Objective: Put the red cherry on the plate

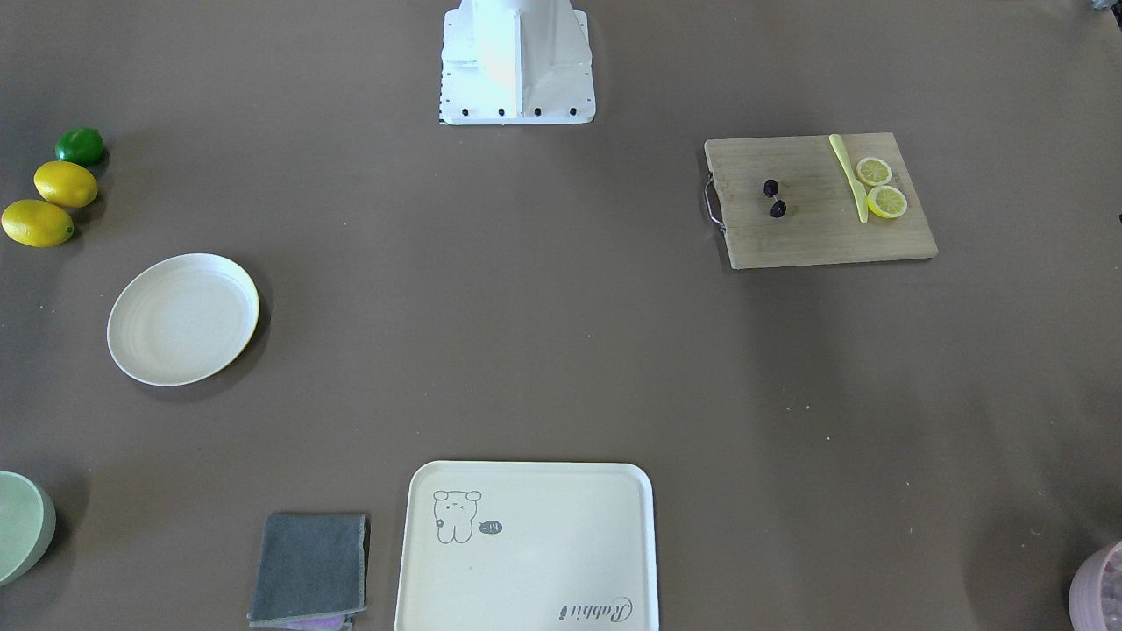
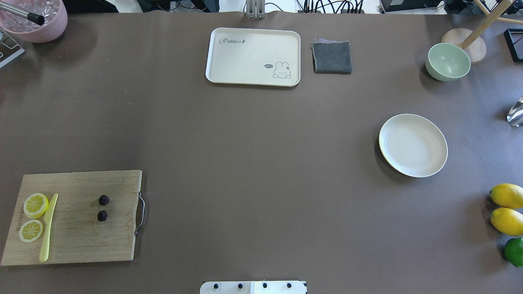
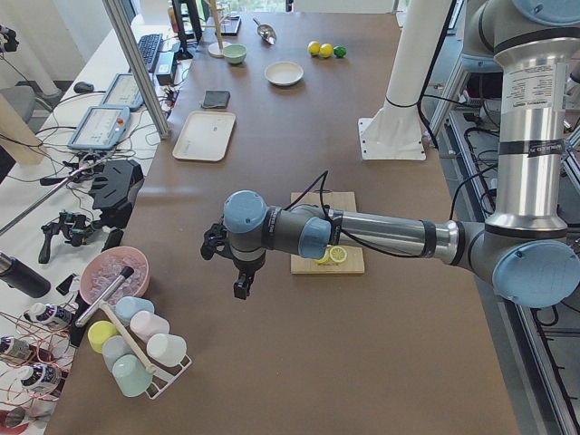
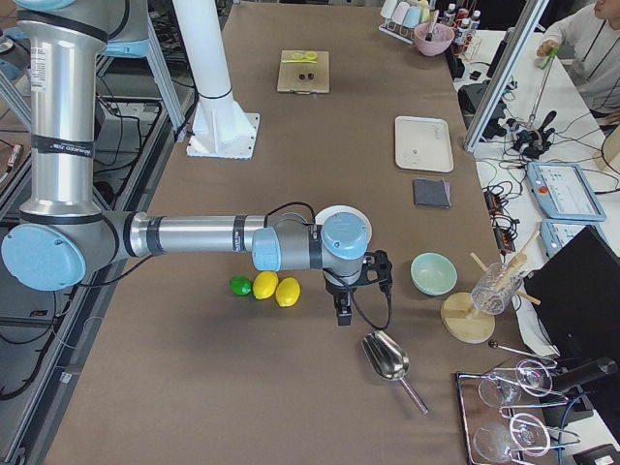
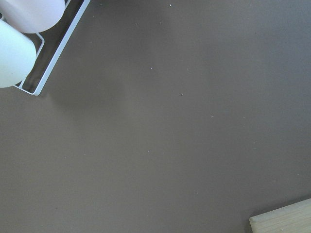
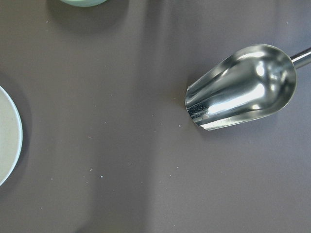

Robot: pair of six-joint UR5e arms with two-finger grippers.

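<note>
The red cherry (image 1: 777, 209) (image 2: 102, 215), two tiny dark fruits, lies on a wooden cutting board (image 1: 815, 237) (image 2: 81, 245) on my left side. The cream plate (image 1: 183, 318) (image 2: 413, 145) sits bare far across the table on my right; its rim (image 6: 7, 141) shows in the right wrist view. My left gripper (image 3: 240, 283) hangs over bare table beyond the board's end, away from the cherry. My right gripper (image 4: 342, 312) hovers between the plate and a metal scoop (image 6: 243, 87). Both grippers show only in the side views, so I cannot tell if they are open or shut.
Two lemon slices (image 2: 34, 205) and a yellow knife (image 2: 48, 228) share the board. A rabbit tray (image 2: 253, 56), grey cloth (image 2: 331, 57) and green bowl (image 2: 448, 61) line the far edge. Two lemons (image 2: 506, 195) and a lime (image 2: 514, 251) lie near the plate. A cup rack (image 3: 136, 349) stands at the left end.
</note>
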